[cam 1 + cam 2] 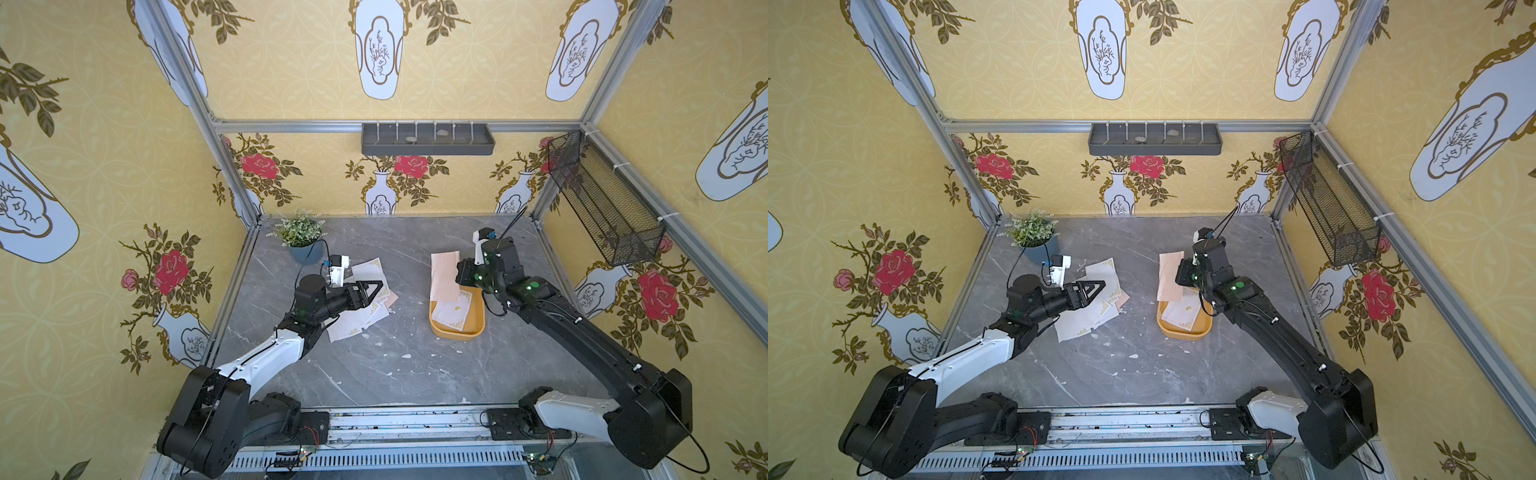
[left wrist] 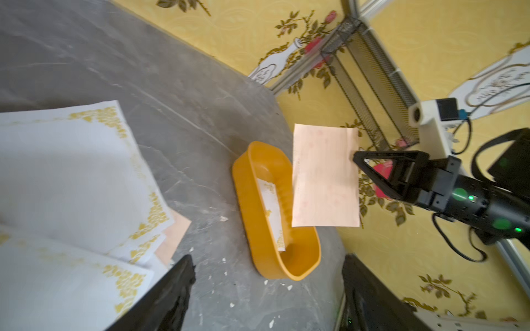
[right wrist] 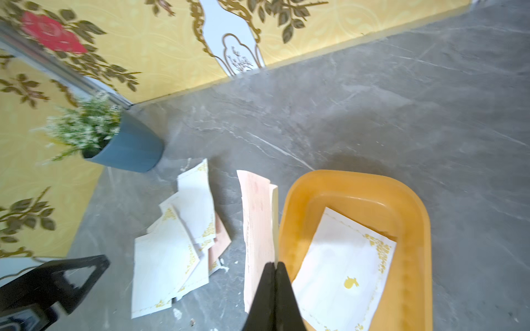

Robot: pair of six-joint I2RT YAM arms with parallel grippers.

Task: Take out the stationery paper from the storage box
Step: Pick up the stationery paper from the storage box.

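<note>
The mustard-yellow storage box (image 1: 457, 330) (image 2: 258, 160) sits right of the table's centre. One white, gold-cornered sheet (image 3: 344, 272) lies inside it. My right gripper (image 3: 274, 265) is shut on the edge of a peach-pink sheet of stationery paper (image 1: 444, 272) (image 2: 324, 177). It holds the sheet in the air over the box's far end. A loose pile of stationery paper (image 1: 365, 309) (image 2: 71, 172) lies on the table to the left. Above that pile my left gripper (image 1: 376, 286) (image 2: 268, 259) hangs open with nothing between its fingers.
A potted plant in a blue pot (image 1: 301, 237) stands at the back left, close to the pile. A dark grey shelf (image 1: 428, 139) hangs on the back wall and a black mesh basket (image 1: 602, 203) on the right wall. Small white scraps (image 1: 405, 356) dot the marble table.
</note>
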